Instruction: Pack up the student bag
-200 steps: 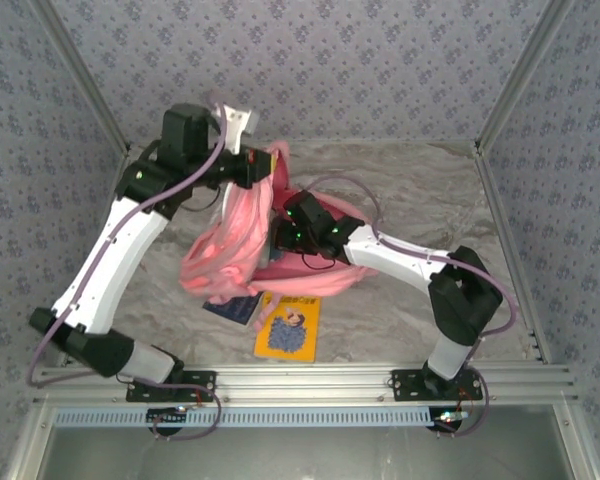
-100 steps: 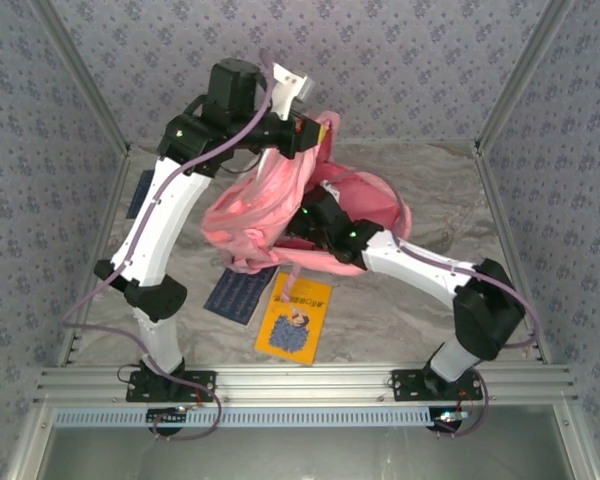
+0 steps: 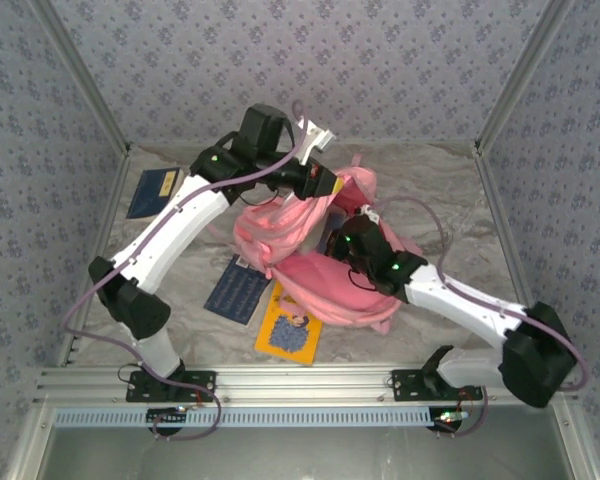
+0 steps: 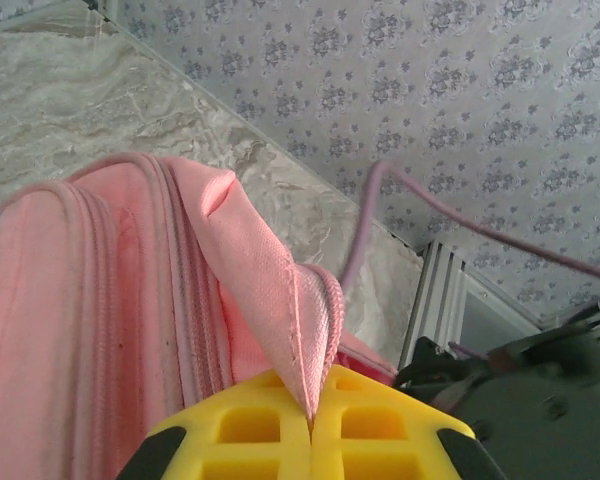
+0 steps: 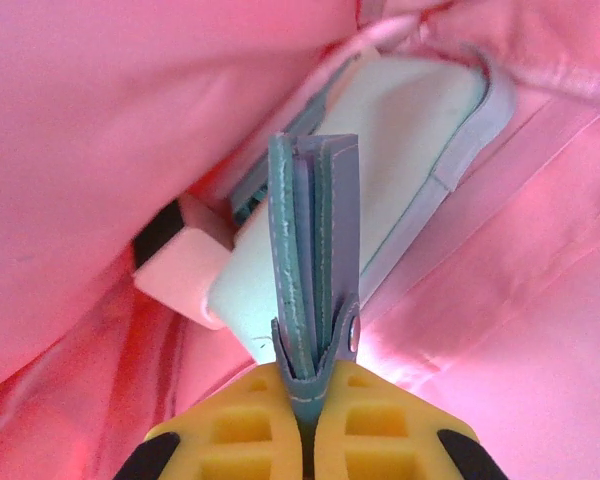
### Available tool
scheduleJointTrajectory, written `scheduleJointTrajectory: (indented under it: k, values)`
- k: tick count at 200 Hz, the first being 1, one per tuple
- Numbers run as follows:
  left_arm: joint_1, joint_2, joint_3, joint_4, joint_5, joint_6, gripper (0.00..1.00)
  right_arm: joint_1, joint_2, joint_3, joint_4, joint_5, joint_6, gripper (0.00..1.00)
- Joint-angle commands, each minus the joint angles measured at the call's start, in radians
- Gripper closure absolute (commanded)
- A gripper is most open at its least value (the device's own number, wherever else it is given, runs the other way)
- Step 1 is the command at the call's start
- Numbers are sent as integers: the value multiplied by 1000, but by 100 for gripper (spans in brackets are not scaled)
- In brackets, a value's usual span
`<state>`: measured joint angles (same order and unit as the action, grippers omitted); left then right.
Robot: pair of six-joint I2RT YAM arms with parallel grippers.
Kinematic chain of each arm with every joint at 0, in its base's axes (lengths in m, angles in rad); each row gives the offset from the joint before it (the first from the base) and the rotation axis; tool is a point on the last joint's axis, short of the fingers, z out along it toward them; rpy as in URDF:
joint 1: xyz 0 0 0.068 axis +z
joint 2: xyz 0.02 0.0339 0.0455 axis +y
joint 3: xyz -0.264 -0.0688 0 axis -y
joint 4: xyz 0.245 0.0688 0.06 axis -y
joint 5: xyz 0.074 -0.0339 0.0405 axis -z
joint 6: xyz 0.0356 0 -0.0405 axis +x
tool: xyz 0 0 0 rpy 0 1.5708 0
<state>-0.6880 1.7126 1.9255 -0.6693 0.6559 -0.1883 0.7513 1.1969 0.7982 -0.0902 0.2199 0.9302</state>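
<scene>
Top external, bag [image 3: 325, 285]: big, pink and soft, in the middle of the surface [image 3: 450, 190]; its upper part is bunched up at the left tool, its lower part lies spread toward the near edge.
Top external, left tool [image 3: 327, 186]: at the top of the bag, pressed into pink fabric.
Top external, right tool [image 3: 343, 244]: buried in the bag's folds, to the right of the left tool.
Top external, books: a yellow book [image 3: 288, 325] lies at the bag's near edge, a dark blue book [image 3: 238, 293] just beside it on the left, and another blue book [image 3: 152, 193] well apart at the far left.
Left wrist, left tool [image 4: 310, 418]: yellow fingers [image 4: 250, 425] pressed fully together, pinching a pointed fold of the bag [image 4: 90, 300] beside its zip seams.
Right wrist, right tool [image 5: 305, 405]: closed tight on a grey-green stitched tab [image 5: 310, 230], which stands upright.
Right wrist, bag [image 5: 120, 100]: pink cloth all around, with a white patch [image 5: 400, 130] behind the tab.
</scene>
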Motion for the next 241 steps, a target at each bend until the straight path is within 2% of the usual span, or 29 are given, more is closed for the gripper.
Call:
scheduleJointTrajectory:
  k: [1,27,55,89,107,125,130,141,160,187,215,241]
  values:
    - [13,-97,-13,182,47,-25,100,-4,-107,-28,41,35,-18,100]
    - [13,-90,-11,192,61,-34,100,-34,-87,-23,134,-51,42,100]
    - [13,-76,15,198,60,-36,100,-38,47,56,170,-73,129,100]
    - [14,-45,95,189,63,-39,100,-38,236,109,255,-22,360,100]
    - [14,-28,140,172,65,-39,100,-32,336,154,336,33,380,100]
    - [15,-3,190,145,70,-31,100,-32,436,244,300,79,383,100]
    - [14,5,202,137,70,-30,100,-33,467,276,270,82,393,95]
    - [15,17,225,124,70,-26,100,-48,534,336,233,73,395,77]
    - [19,36,259,109,63,-23,100,-88,622,424,231,-45,387,48]
    - [43,60,292,89,44,-23,100,-93,606,487,211,-104,229,24]
    - [93,69,296,100,-24,-42,100,-90,540,547,54,-174,28,13]
    - [180,103,316,147,-100,-120,100,-89,450,545,-38,-218,-120,12]
